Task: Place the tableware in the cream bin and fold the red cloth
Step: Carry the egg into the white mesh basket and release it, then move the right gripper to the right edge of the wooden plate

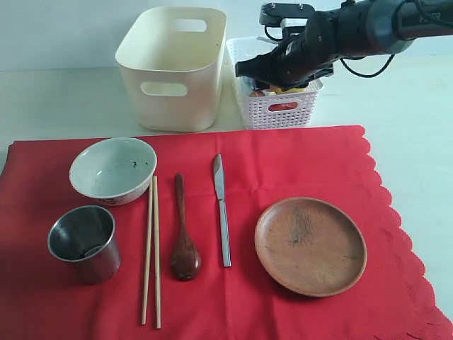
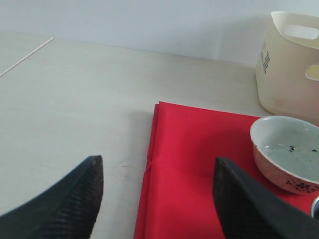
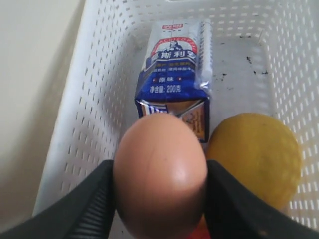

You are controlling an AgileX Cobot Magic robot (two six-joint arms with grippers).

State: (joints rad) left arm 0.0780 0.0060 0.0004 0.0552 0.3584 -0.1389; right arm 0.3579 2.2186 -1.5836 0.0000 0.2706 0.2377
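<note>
Red cloth [image 1: 311,159] lies spread flat across the lower part of the exterior frame on the pale desk [image 1: 56,99], its scalloped edge running down the right side. On it, from left to right, sit the pale bowl [image 1: 113,170] with the steel cup [image 1: 83,242] below it, the chopsticks [image 1: 152,251], the dark wooden spoon [image 1: 184,241], the metal knife [image 1: 222,212] and the round brown plate [image 1: 310,245]. Beyond the cloth, at upper centre, stands the cream bin [image 1: 166,113], with the white lattice basket [image 1: 279,110] just beside it on the right. The right gripper [image 3: 159,209] is at that basket, clamped on an egg [image 3: 159,164], with a milk carton [image 3: 174,74] and a lemon [image 3: 254,159] lying inside. The left gripper [image 2: 157,174] is spread wide with nothing between its fingers, by the cloth's left edge near the bowl.
</note>
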